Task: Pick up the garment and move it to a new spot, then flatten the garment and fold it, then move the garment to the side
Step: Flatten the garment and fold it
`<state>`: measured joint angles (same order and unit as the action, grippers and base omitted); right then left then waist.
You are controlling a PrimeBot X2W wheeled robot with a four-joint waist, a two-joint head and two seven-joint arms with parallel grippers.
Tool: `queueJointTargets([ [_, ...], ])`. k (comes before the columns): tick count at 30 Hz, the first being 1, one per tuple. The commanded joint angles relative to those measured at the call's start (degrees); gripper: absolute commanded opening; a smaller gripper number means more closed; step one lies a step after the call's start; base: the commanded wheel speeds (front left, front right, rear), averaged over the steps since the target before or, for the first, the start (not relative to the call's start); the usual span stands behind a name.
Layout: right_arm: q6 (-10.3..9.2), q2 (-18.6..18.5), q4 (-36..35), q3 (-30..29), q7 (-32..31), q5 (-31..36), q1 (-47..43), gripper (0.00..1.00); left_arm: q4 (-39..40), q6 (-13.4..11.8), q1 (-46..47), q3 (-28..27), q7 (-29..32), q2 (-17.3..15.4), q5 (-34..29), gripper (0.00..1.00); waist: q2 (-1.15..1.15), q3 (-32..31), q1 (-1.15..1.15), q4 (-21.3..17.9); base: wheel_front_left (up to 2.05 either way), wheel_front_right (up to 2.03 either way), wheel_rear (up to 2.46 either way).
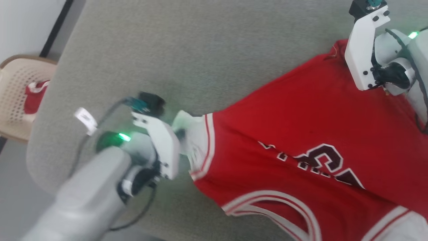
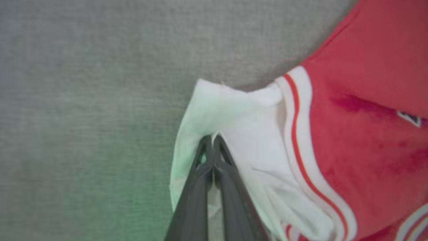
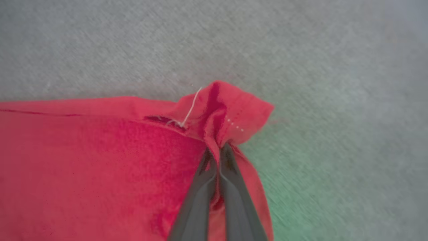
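The garment [image 1: 301, 134], a red jersey with a white sleeve, striped trim and a dark white-outlined number, lies spread over the right half of a grey-green padded surface [image 1: 200, 50]. In the left wrist view my left gripper [image 2: 212, 138] is shut on the bunched white sleeve [image 2: 240, 117], at the garment's left end. In the right wrist view my right gripper [image 3: 219, 147] is shut on a puckered red hem corner [image 3: 227, 107] with a loose white thread. From the head, that corner [image 1: 336, 50] sits at the far right beside my right wrist [image 1: 364, 50], whose fingers are hidden.
A beige perforated basket [image 1: 16, 77] holding a red-and-white cloth [image 1: 33, 97] stands off the surface's left edge. The surface's rounded near-left corner [image 1: 40, 167] drops to a grey floor. Bare padding stretches behind and left of the garment.
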<state>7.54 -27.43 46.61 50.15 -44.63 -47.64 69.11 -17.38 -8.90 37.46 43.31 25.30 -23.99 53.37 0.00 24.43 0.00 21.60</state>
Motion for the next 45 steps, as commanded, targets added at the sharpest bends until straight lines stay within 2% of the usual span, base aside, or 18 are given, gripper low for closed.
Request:
queueJointTargets([
  [1,-0.09,-1.5,0.2,0.9,0.5,-0.4,-0.2,0.0,-0.7,-0.8,1.5,-0.9,0.2,-1.6,-0.5,0.0,0.0,-1.2,0.0,-1.6,0.0,0.0,0.0],
  [11,-0.06,-3.1,-6.1,2.5,7.1,-6.3,2.4,0.0,3.3,-2.7,12.1,-4.4,5.5,-9.7,-3.2,0.0,0.0,-8.3,0.0,-9.4,0.0,0.0,0.0],
  [14,-0.06,-3.8,-7.6,2.6,8.3,-7.3,3.3,0.0,3.5,-2.4,16.7,-5.4,7.3,-11.6,-4.2,0.0,0.0,-10.4,0.0,-11.8,0.0,0.0,0.0],
  [19,-0.06,-4.4,-10.1,2.5,10.2,-8.3,4.8,0.0,0.8,-0.4,24.2,-6.4,8.8,-13.6,-5.8,0.0,0.0,-13.4,0.0,-15.5,0.0,0.0,0.0],
  [28,-0.06,-6.0,-12.7,0.8,11.9,-8.5,7.0,0.0,-6.5,2.5,33.9,-6.1,10.0,-12.6,-7.3,0.0,0.0,-16.9,0.0,-19.7,0.0,0.0,0.0],
  [36,-0.06,-4.6,-7.4,-2.2,16.0,-5.5,9.2,0.0,-13.6,4.2,41.0,-6.2,5.6,-10.1,-9.9,0.0,0.0,-14.7,0.0,-20.9,0.0,0.0,0.0],
  [41,-0.06,-1.3,-0.3,-4.4,24.3,-0.5,14.4,0.0,-21.3,5.0,50.1,-7.4,-3.7,-6.9,-12.8,0.0,0.0,-8.7,0.0,-21.7,0.0,0.0,0.0],
  [45,-0.07,0.9,5.0,-5.8,34.6,4.7,20.1,0.0,-26.0,5.0,57.2,-8.0,-13.1,-5.1,-15.8,0.0,0.0,-4.5,0.0,-21.9,0.0,0.0,0.0],
])
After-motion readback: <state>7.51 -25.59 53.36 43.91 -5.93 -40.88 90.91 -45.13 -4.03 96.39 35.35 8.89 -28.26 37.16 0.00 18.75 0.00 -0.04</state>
